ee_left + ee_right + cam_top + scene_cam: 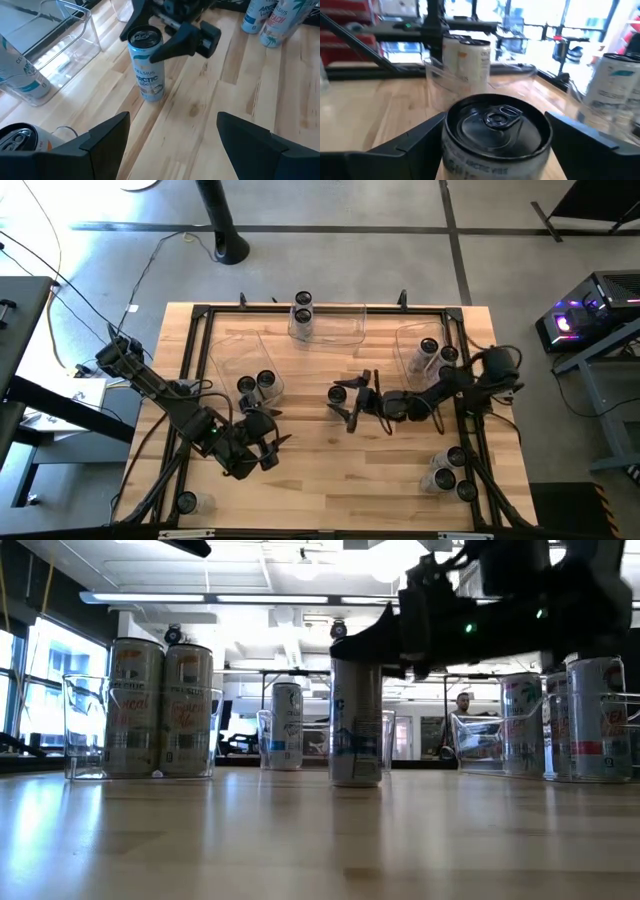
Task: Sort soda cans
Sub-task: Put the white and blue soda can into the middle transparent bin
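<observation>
Near the middle of the wooden table [320, 470]: 1 upright blue-and-white can [337, 393], standing alone on bare boards. Right gripper [352, 402] reaching in from the table's right side, fingers spread to either side of that can, apparently not clamped on it. In the right wrist view, the can's dark top [496, 121] between 2 dark fingers [405, 142] with no gap showing on either side.

Left gripper [268, 442] hovering over the left-front area, fingers wide apart and holding nothing, well apart from the lone can. Open boards between the 2 grippers.

Left bin [228, 358], clear plastic: 2 cans [256, 383] at its near end. Rear bin [340, 325] against the back edge: 2 cans [302, 307] at its left end, rest of it bare. Right bin [410, 345] near the right edge: 3 cans [438, 350], close beside the right arm.

3 loose cans [449, 470] grouped at the front-right corner, close to the black frame rail [478, 442]. 1 can [186, 502] at the front-left corner, just by the edge.

Broad clear stretch of boards along the front centre.
</observation>
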`<state>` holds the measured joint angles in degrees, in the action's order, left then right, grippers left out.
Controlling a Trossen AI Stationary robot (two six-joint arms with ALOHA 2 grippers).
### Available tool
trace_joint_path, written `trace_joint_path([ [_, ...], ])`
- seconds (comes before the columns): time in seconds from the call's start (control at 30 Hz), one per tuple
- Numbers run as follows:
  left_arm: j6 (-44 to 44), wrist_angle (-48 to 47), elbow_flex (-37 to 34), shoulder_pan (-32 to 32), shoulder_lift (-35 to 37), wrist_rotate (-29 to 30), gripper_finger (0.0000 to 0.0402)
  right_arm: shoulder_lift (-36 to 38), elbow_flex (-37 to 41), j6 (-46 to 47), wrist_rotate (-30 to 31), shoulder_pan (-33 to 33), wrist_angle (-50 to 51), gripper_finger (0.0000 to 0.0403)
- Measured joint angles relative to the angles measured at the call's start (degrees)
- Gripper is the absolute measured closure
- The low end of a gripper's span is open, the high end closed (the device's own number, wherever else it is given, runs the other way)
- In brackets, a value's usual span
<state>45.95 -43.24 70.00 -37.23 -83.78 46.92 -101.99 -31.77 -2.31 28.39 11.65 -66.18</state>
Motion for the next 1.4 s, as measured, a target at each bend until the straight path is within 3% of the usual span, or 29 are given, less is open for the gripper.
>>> trace_joint_path([
  [0.27, 0.0, 0.0, 0.0, 0.0, 0.0, 0.2, 0.0108, 10.0, -2.0, 4.5, 6.6, 2.4, 21.1, 0.0107],
  [0.53, 0.0, 0.0, 0.0, 0.0, 0.0, 0.2, 0.0108, 9.5, -10.3, 6.1, 6.7, 2.1, 38.0, 0.0161],
  [0.83, 0.4, -0.1, 0.0, 0.0, 0.0, 0.0, 0.0108, 11.0, -15.9, -2.9, 8.2, 1.3, 42.3, 0.0161],
  [0.9, 0.4, -0.1, 0.0, 0.0, -0.2, 0.0, 0.0108, 11.9, -16.8, -8.0, 6.9, -0.7, 36.9, 0.0161],
  [1.03, 0.5, 0.2, 0.1, -0.7, -1.0, 0.3, 0.0108, 12.7, -16.2, -14.5, -2.7, -8.1, 25.6, 0.0161],
  [1.23, 0.9, 0.1, 0.1, -3.1, -2.2, 1.9, 0.0108, 12.6, -19.6, -11.3, -5.6, -23.8, 27.7, 0.0161],
  [1.4, 0.9, -0.1, 0.1, -3.8, -2.4, 4.0, 0.0108, 7.1, -25.2, -6.5, -14.3, -33.9, 30.8, 0.0161],
])
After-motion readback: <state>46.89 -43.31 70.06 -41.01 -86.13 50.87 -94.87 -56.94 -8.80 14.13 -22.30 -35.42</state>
